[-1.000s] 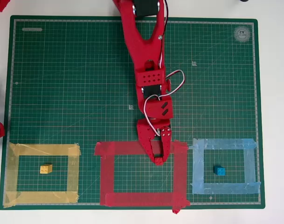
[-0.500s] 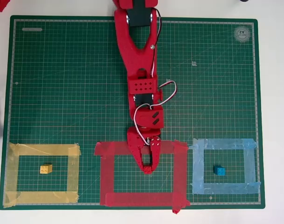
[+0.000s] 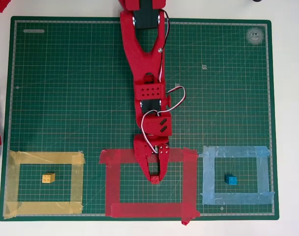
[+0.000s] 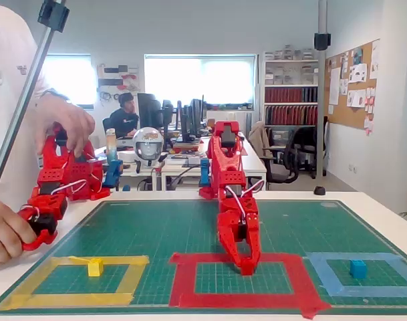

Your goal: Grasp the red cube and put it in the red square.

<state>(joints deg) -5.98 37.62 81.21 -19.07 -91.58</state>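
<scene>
My red gripper (image 3: 155, 178) reaches down the overhead view into the upper middle of the red square (image 3: 112, 184), a large outline of wide red tape on the green mat. Its fingers are drawn close, and the red cube (image 3: 154, 180), a tiny red block, is pinched at their tips, hard to tell apart from the red fingers. In the fixed view the gripper (image 4: 246, 266) points down with its tip just above the mat, inside the red square (image 4: 183, 281). The cube is not distinguishable there.
A yellow tape square (image 3: 12, 182) with a yellow cube (image 3: 48, 178) lies at the left. At the right, a light-blue tape square (image 3: 208, 177) holds a blue cube (image 3: 231, 180). The green mat (image 3: 66, 88) ends just below the squares.
The arm swung left and reached further down the overhead view, carrying the gripper tip from just below the red square's top strip to a little further inside the square. It has barely moved in the last half second.
</scene>
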